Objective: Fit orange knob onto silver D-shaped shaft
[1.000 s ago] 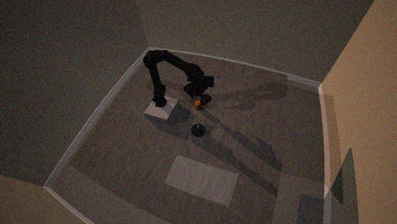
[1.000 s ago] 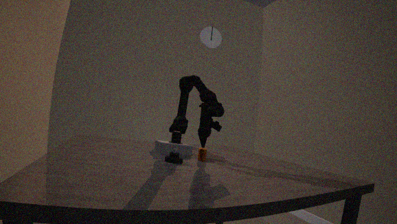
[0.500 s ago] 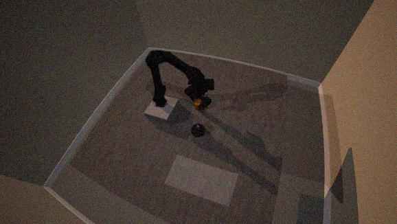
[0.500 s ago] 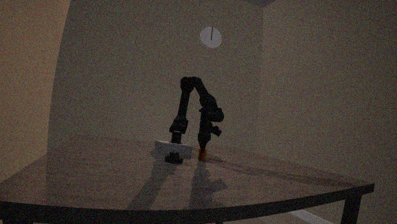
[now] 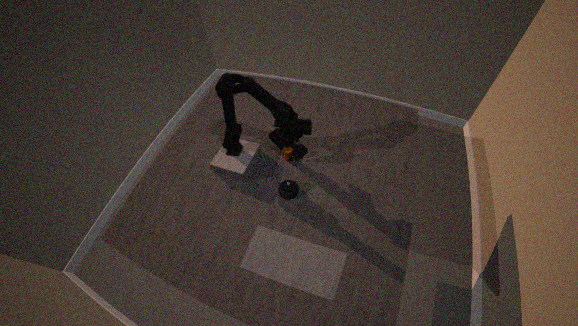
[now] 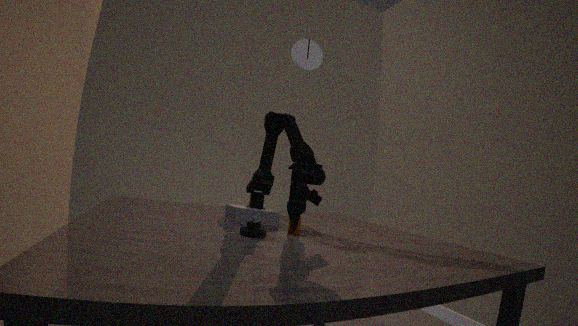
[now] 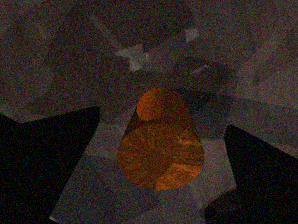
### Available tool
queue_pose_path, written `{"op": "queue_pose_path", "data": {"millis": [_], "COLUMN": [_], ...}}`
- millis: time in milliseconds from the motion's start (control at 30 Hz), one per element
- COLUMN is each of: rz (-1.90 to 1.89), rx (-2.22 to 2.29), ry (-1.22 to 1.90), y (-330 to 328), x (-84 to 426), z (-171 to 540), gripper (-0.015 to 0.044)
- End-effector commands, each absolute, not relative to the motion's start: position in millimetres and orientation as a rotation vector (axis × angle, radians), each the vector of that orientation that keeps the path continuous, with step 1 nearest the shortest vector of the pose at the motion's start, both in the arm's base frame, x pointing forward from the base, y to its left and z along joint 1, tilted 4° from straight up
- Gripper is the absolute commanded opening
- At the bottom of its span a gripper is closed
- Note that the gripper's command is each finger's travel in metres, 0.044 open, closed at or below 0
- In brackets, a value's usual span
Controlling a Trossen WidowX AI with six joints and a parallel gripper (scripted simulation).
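The orange knob (image 5: 288,154) (image 6: 294,231) (image 7: 160,157) stands upright on the table; its underside and hole are hidden. My gripper (image 5: 291,149) (image 6: 295,221) (image 7: 164,123) is open and points down around the knob, with one finger on each side. In the wrist view bare gaps show between the knob and both fingers. The dark round pedestal (image 5: 288,191) (image 6: 253,232) stands a short way from the knob; in the wrist view its dark edge (image 7: 223,206) shows at the lower right, partly behind the right finger. A tiny pale speck on it is the shaft; its flat side cannot be made out.
The arm's pale base block (image 5: 227,162) (image 6: 235,217) is close to the knob and the pedestal. A light grey rectangle (image 5: 295,262) lies on the table beyond the pedestal. Long arm shadows cross the table, and the scene is dim and grainy.
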State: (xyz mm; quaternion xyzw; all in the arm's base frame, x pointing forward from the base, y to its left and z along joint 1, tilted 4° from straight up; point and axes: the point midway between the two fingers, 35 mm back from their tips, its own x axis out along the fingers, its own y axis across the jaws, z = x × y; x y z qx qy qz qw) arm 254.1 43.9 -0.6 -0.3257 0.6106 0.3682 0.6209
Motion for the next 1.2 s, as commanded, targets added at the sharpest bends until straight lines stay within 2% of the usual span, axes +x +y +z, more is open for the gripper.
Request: {"op": "queue_pose_path", "data": {"millis": [0,200,500,733,933,1167], "rz": [0.842,0.842,0.842,0.842,0.842,0.842], "rx": [-0.748,-0.748,-0.748,-0.748,-0.799,-0.796], "ry": [1.413,1.413,1.413,1.413,1.408,1.408], "y": [43.4,43.7,43.7,43.7,40.6,42.0], "x": [252.6,251.5,251.5,251.5,250.6,260.6], "z": [-7.7,-14.5,-14.5,-14.5,-1.6,31.9], "gripper": [0.0440,0.0440,0.0204,0.0157,0.0000,0.0000]}}
